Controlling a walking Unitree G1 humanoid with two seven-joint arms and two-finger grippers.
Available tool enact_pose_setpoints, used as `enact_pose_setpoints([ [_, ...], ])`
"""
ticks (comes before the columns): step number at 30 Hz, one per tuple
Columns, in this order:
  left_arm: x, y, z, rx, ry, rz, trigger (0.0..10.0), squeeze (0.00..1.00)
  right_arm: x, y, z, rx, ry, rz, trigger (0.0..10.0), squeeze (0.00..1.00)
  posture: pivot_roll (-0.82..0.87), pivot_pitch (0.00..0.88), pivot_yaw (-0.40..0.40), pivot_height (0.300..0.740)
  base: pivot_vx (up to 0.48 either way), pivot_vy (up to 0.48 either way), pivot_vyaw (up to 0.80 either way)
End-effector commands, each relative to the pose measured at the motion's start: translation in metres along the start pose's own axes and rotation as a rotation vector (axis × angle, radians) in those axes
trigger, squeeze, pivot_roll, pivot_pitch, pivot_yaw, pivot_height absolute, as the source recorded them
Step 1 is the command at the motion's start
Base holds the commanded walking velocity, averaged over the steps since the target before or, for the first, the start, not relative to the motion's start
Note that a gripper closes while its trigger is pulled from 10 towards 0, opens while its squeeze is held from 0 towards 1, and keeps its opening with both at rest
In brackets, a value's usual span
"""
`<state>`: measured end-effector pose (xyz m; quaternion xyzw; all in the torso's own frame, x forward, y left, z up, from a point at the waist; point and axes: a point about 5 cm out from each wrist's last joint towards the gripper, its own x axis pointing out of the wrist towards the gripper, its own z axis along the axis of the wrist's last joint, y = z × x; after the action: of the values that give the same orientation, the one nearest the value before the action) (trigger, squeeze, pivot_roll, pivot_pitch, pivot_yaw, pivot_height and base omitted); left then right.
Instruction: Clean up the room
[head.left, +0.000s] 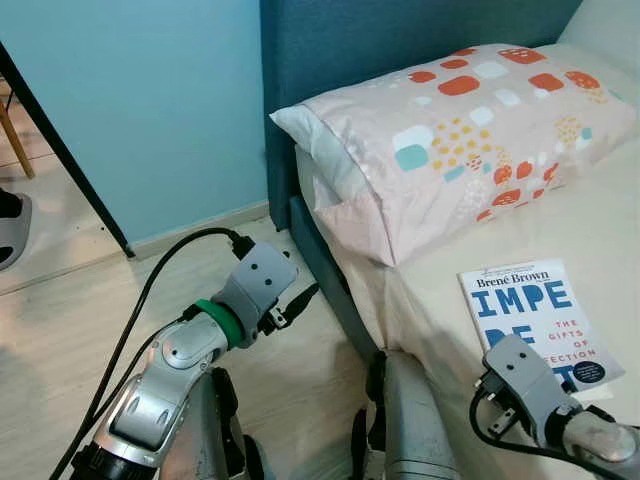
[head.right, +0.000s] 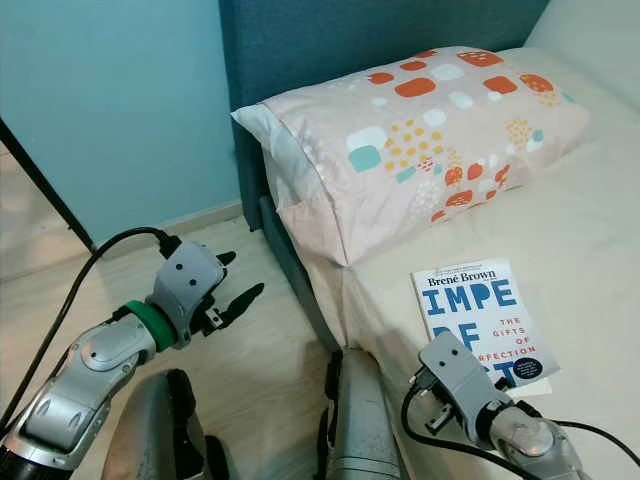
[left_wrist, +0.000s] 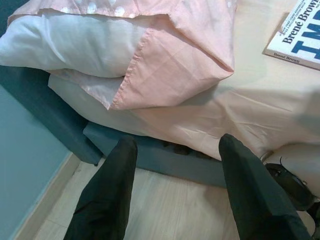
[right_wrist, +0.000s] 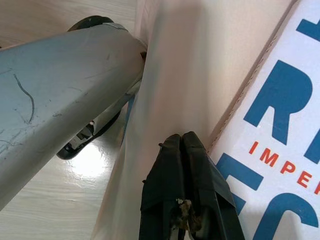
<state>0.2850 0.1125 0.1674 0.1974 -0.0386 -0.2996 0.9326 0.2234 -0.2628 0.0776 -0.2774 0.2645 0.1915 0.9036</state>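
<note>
Right wrist view shows your right gripper (right_wrist: 185, 145) pinched shut, empty, beside the book (head.left: 540, 318) near the bed's (head.left: 440, 330) side edge, likely lining up. Left gripper (left_wrist: 177, 190) hangs wide over the floor (head.left: 80, 310).

Left tool (left_wrist: 175, 185) fingers apart over floor (left_wrist: 165, 210); pillow (left_wrist: 125, 45), book (left_wrist: 300, 35) on bed (left_wrist: 225, 115)

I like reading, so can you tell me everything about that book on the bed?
The book is a white paperback lying flat, cover up, on the cream bed sheet, below the patterned pillow and apart from it. Its cover shows "Brené Brown" in black, big blue letters and small red words. The right gripper, fingers shut, rests by its near edge.
</note>
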Motion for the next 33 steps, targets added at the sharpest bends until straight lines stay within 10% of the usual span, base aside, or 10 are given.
enact_pose_setpoints([
  [1, -0.001, -0.004, -0.005, -0.005, 0.021, -0.013, 10.0, 0.0, -0.006, -0.005, -0.019, -0.015, 0.106, -0.035, 10.0, 0.0, -0.03, 0.218, 0.007, 0.547, 0.0, 0.0, 0.0],
  [12, -0.001, -0.004, -0.005, -0.005, 0.019, -0.018, 10.0, 0.0, -0.021, -0.035, -0.036, -0.02, 0.205, -0.209, 10.0, 0.0, -0.03, 0.218, 0.007, 0.547, 0.0, 0.0, 0.0],
  [24, 0.0, -0.004, -0.005, -0.003, 0.019, -0.019, 10.0, 0.0, -0.015, -0.032, -0.024, -0.035, 0.151, -0.207, 10.0, 0.0, -0.03, 0.221, 0.013, 0.547, 0.0, 0.0, 0.0],
  [33, 0.002, -0.005, -0.002, 0.0, 0.005, -0.022, 10.0, 0.0, -0.016, 0.022, 0.064, 0.441, -0.498, 0.168, 10.0, 0.0, -0.03, 0.218, 0.015, 0.547, 0.0, 0.0, 0.0],
])
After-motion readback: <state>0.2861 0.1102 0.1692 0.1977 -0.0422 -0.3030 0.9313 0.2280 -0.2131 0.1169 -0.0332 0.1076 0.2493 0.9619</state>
